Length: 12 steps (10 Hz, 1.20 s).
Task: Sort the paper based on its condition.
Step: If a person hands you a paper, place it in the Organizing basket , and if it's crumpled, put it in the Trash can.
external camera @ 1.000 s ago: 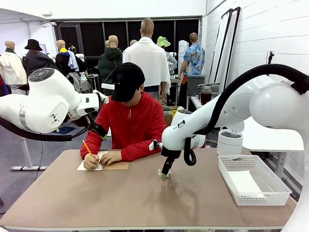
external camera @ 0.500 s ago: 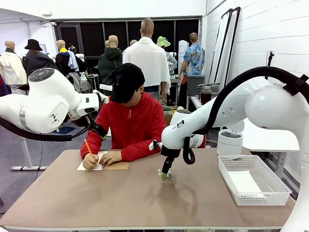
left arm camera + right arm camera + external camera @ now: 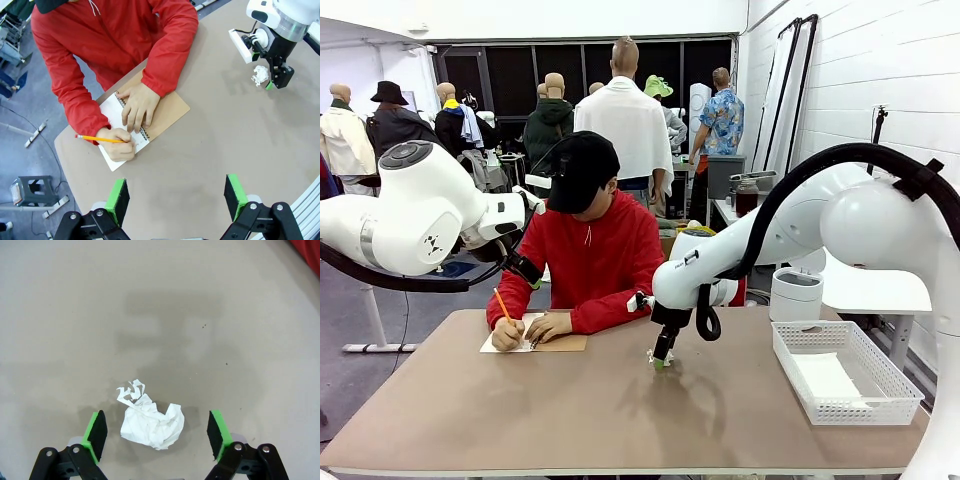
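Two robot grippers are wide open and hold nothing. The right gripper (image 3: 156, 431) points down at the table (image 3: 200, 300). A small crumpled ball of paper (image 3: 152, 426) sits on the table right between its green fingers (image 3: 97, 430). The ball does not seem to touch either one. From the front, this gripper hangs low near the middle of the table, and the ball is just beside its tip.

The left gripper (image 3: 177, 197) is up high over the table, well apart from the ball. Its two green pads are spread wide.

Across the table a person (image 3: 595, 250) in a red top writes. One hand (image 3: 120, 149) grips an orange pencil (image 3: 100, 138) and rests on the white page of a notebook (image 3: 170, 107). The other hand (image 3: 137, 104) lies flat on the notebook and is not clenched.

On the robot's right side of the table stands a white basket (image 3: 815, 325). A flat white sheet (image 3: 825, 378) lies inside it.
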Available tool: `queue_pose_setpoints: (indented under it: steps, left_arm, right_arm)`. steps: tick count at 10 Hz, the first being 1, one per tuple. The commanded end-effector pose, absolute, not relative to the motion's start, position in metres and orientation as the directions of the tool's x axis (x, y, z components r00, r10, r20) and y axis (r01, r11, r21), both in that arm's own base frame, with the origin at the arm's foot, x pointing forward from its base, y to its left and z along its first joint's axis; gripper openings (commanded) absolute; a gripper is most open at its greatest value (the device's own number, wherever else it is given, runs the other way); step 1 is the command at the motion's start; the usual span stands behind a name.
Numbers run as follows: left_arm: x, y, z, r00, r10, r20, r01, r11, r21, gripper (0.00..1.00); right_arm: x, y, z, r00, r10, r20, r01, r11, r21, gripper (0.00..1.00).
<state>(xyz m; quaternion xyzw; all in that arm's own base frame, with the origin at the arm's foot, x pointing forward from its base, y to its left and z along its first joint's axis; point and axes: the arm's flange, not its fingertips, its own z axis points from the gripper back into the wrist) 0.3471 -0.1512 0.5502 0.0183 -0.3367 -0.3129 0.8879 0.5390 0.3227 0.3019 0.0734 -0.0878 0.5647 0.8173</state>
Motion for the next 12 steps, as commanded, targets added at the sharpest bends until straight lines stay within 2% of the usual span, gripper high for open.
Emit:
queue_pose_setpoints:
  steps: [1,2,3,5,10,12]
  left_arm:
    - [0.347,-0.151,0.550,0.577,-0.568,0.586,0.543,0.803,0.244,1.00]
    - [0.347,-0.151,0.550,0.577,-0.568,0.586,0.543,0.803,0.244,1.00]
    - [0.347,-0.151,0.550,0.577,-0.568,0.586,0.543,0.803,0.244,1.00]
    - [0.347,-0.151,0.550,0.577,-0.568,0.586,0.543,0.803,0.244,1.00]
    - [0.347,-0.151,0.550,0.577,-0.568,0.586,0.543,0.803,0.244,1.00]
    - [0.347,-0.151,0.550,0.577,-0.568,0.586,0.543,0.803,0.244,1.00]
  right_arm:
    - [0.544,0.327,0.304,0.366,0.909,0.200,-0.929,0.370,0.017,0.82]
    - [0.544,0.327,0.303,0.375,0.906,0.195,-0.925,0.381,0.008,0.76]
    - [0.544,0.328,0.304,0.377,0.907,0.185,-0.924,0.382,0.011,0.76]
    - [0.543,0.329,0.304,0.374,0.906,0.196,-0.925,0.381,0.005,0.38]
    - [0.543,0.326,0.309,0.400,0.893,0.209,-0.913,0.408,0.004,0.38]
    - [0.539,0.315,0.337,0.456,0.867,0.199,-0.885,0.465,0.001,0.38]
